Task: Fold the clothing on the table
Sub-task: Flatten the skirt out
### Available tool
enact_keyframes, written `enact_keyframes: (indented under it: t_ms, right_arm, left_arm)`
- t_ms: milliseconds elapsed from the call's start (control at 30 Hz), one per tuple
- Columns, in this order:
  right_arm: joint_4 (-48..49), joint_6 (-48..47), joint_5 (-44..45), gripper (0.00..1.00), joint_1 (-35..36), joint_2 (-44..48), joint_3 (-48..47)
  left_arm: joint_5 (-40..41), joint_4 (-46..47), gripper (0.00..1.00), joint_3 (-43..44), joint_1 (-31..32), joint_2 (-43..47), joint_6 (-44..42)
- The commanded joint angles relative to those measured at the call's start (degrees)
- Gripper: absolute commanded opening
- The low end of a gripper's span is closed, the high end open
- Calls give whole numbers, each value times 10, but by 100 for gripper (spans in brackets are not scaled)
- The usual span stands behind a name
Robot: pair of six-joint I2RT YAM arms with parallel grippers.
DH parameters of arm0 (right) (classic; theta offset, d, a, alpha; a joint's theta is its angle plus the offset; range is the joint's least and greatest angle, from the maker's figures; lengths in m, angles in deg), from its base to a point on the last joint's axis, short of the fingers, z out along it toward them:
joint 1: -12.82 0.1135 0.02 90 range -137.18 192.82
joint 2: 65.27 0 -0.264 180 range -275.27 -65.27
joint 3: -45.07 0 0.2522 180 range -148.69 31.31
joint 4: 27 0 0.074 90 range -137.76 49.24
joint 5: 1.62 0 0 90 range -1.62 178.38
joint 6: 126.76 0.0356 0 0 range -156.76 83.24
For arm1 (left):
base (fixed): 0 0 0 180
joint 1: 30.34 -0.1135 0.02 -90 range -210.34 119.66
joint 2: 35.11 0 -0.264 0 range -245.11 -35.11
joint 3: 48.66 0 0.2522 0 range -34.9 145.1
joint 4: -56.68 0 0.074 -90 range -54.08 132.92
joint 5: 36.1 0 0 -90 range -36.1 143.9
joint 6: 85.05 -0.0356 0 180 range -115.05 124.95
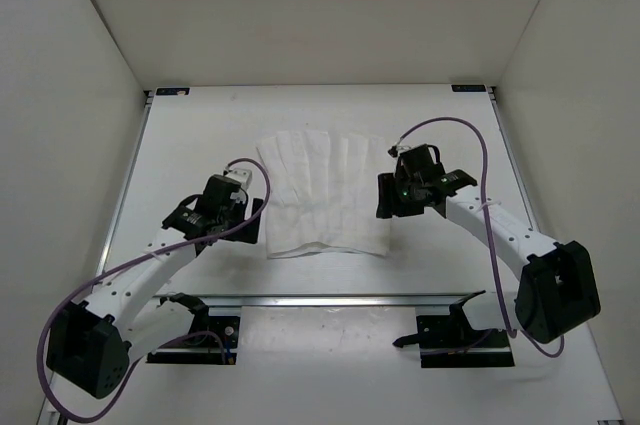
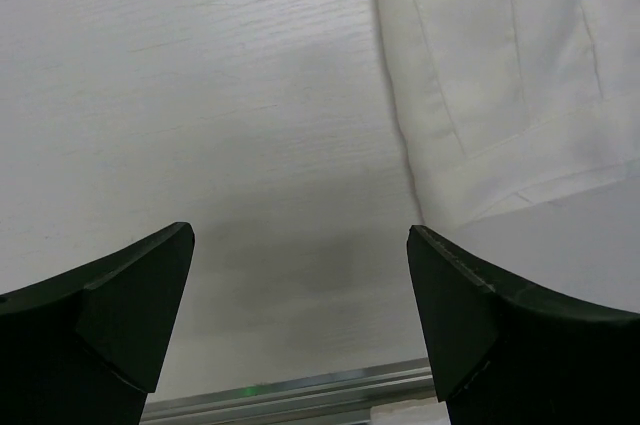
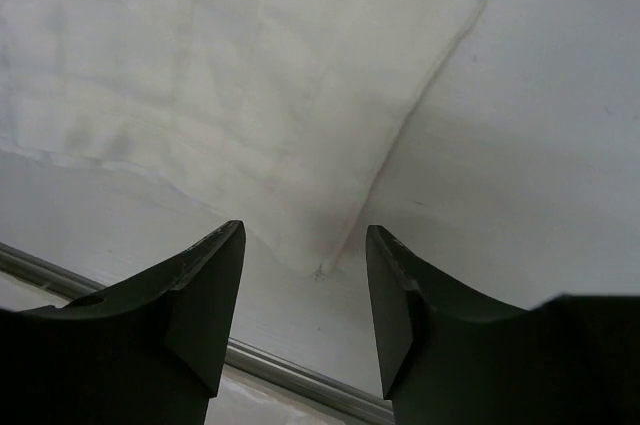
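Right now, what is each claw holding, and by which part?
Nothing is held. The left claw and right claw are both open; neither grips the clothing on the table.

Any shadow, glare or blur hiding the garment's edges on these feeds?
Top external: even light, no glare, white garment low-contrast against the white table. Left wrist: garment edge sharp; soft shadow on the table between the left pincer's fingers. Right wrist: garment corner clear; the right pincer's fingers dark, detail lost.
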Motion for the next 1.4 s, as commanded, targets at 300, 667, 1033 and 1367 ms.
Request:
enact_keyframes:
  t_ms: [300,667,1033,1367]
  right_arm:
    - [7,72,24,48,7,76,113]
    - [61,100,6,43,31,30,155]
    - [88,101,14,29,55,-32,152]
    - [99,101,-2,15,61,-41,155]
  left_arm:
    - [-130,34,54,-8,-4,7,-22]
    - [-166,79,77,-62,-9,75,107]
    - [-173,137,93,-147,-11,109,190]
    - [-147,219,84,-212,-2,109,247]
